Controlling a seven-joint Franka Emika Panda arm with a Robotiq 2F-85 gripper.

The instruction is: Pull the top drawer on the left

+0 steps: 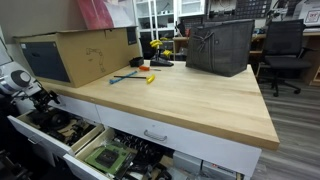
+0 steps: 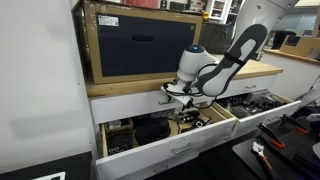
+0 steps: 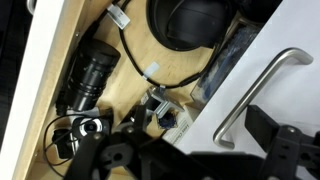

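Observation:
The top drawer (image 2: pixel 125 104) is a shallow white front just under the wooden top, and it looks shut. In the wrist view its white front (image 3: pixel 215 105) carries a silver bar handle (image 3: pixel 255 95). My gripper (image 3: pixel 200 137) is open right in front of it, with one dark finger on each side of the handle's near end and nothing held. Both exterior views show the gripper (image 2: pixel 185 100) (image 1: pixel 42 100) close to that front, above the pulled-out drawer below.
A deeper drawer (image 2: pixel 170 150) stands open beneath, holding a black lens (image 3: pixel 88 72), cables and dark tools. Another open drawer holds a flat green package among dark items. A wider white drawer front (image 1: pixel 155 133) is beside. A cardboard box (image 1: pixel 85 52) and a dark bag (image 1: pixel 220 45) sit on top.

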